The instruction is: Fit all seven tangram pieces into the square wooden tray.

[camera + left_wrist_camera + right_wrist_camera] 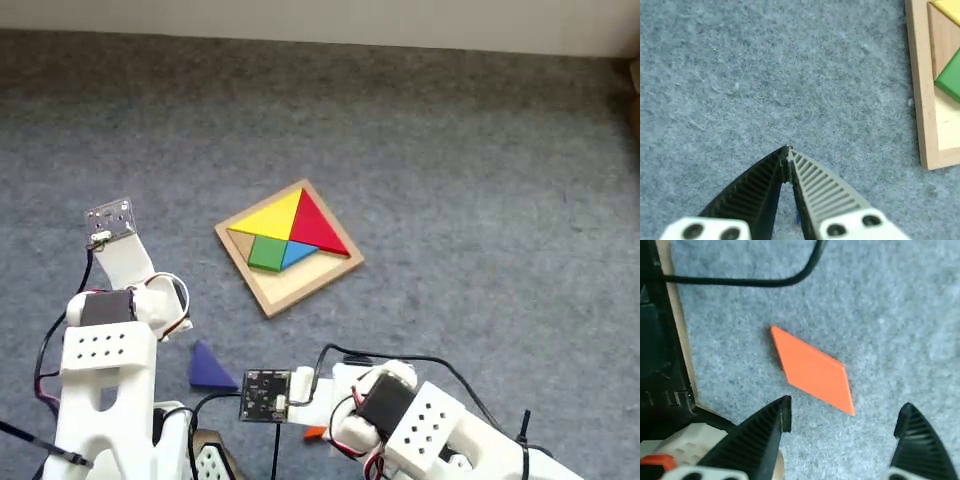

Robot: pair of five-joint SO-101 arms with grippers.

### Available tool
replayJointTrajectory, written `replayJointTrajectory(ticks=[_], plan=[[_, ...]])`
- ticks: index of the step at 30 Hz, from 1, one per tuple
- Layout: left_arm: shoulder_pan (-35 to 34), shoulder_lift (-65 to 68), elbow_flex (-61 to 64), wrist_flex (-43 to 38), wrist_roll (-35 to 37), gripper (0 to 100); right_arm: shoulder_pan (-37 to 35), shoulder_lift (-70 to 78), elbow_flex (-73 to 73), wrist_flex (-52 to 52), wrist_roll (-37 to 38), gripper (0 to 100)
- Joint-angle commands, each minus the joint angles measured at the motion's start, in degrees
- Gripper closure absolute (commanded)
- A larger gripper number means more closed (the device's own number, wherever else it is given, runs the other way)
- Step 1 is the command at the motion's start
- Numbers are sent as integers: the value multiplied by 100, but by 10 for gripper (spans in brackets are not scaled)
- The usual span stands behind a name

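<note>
The square wooden tray (pixel 290 287) lies turned on the grey carpet at mid-table. In it are a yellow triangle (pixel 270 215), a red triangle (pixel 318 228), a green square (pixel 265 253) and a small blue triangle (pixel 297 253). A dark blue triangle (pixel 208 368) lies loose in front of the tray. An orange parallelogram (pixel 812 372) lies on the carpet just beyond my open right gripper (pixel 845 412); a sliver of that orange piece (pixel 314 432) peeks from under the right arm. My left gripper (pixel 786 152) is shut and holds nothing, a short way from the tray's rim (pixel 920 90).
A black cable (pixel 740 280) crosses the carpet beyond the orange piece. The left arm (pixel 105 340) stands at the near left, the right arm (pixel 420 420) at the near right. A pale wall strip (pixel 320 20) runs along the far edge.
</note>
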Motion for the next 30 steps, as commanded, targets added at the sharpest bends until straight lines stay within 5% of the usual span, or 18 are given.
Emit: replayJointTrajectory(ticks=[1,11,30], plan=[[-84,-92,-48,-62,53,994,-303,75,-31,-541,-413,677],[-84,-92,-31,-62,53,994,-681,84,400,-1086,-686,677],[-92,-92,-13,-62,53,994,-145,84,884,-1411,-659,677]])
